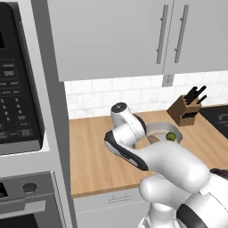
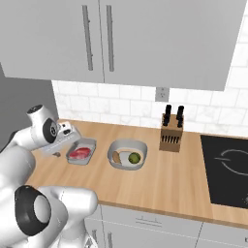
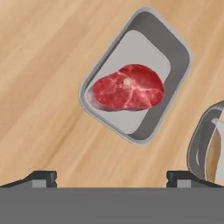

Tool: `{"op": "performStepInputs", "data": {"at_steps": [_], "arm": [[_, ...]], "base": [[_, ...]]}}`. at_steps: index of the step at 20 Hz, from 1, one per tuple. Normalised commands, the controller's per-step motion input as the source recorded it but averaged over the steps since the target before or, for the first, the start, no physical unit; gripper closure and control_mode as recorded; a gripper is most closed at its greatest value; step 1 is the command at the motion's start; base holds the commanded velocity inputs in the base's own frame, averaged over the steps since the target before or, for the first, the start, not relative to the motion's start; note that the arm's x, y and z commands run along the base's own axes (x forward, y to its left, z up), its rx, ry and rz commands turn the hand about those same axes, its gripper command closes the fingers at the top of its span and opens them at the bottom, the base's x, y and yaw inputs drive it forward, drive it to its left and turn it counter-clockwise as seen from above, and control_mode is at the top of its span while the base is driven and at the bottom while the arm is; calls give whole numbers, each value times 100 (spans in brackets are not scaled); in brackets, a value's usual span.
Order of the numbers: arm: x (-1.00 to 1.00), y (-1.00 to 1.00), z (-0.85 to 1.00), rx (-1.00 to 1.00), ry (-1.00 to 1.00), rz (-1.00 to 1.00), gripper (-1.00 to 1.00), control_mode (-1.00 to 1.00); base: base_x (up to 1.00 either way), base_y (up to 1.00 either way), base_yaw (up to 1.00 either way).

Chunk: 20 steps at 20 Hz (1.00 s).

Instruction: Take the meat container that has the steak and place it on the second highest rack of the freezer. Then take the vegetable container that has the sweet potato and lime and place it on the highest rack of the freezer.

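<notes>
So my fingers (image 3: 111, 178) are spread as wide as they go right now, nothing between them, hanging over the wooden table (image 3: 39, 65) and looking straight down at it. Ahead of the fingertips, roughly centered between them, sits the meat container (image 3: 175, 65), a grey rectangular tray turned at an angle to my fingers, flat on the table and well clear of both tips. The steak (image 3: 127, 87) lies inside it, red and marbled, resting toward the end of the tray nearer my left finger and leaving the far end bare. Just past my right finger I can see the curved rim of the vegetable container (image 3: 197, 144) poking in from the side, close beside the tray but not touching it as far as I can tell. From the right base camera the layout is clearer: the tray (image 2: 81, 151) with the steak (image 2: 80, 153) sits next to the round grey bowl (image 2: 127, 154), and the bowl holds the lime (image 2: 134, 157) with the sweet potato (image 2: 119, 156) beside it, though the tuber is small and a bit hard to make out there. My hand (image 2: 62, 140) hovers just off the tray's outer side. A knife block (image 2: 171, 133) stands further along by the tiled wall, with a black cooktop (image 2: 227, 167) beyond it.
</notes>
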Motion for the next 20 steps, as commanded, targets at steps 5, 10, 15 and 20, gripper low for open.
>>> {"op": "performStepInputs", "data": {"at_steps": [5, 10, 15, 20], "arm": [[2, -22, -34, 0, 0, 12, -100, -100], [7, -20, -35, 0, 1, 15, -100, -100], [20, -1, -27, 0, 6, 10, -100, -100], [28, 0, -24, -1, 8, 8, -100, -100]], "base": [[0, 0, 0], [0, 0, 0], [0, 0, 0], [0, 0, 0]]}}
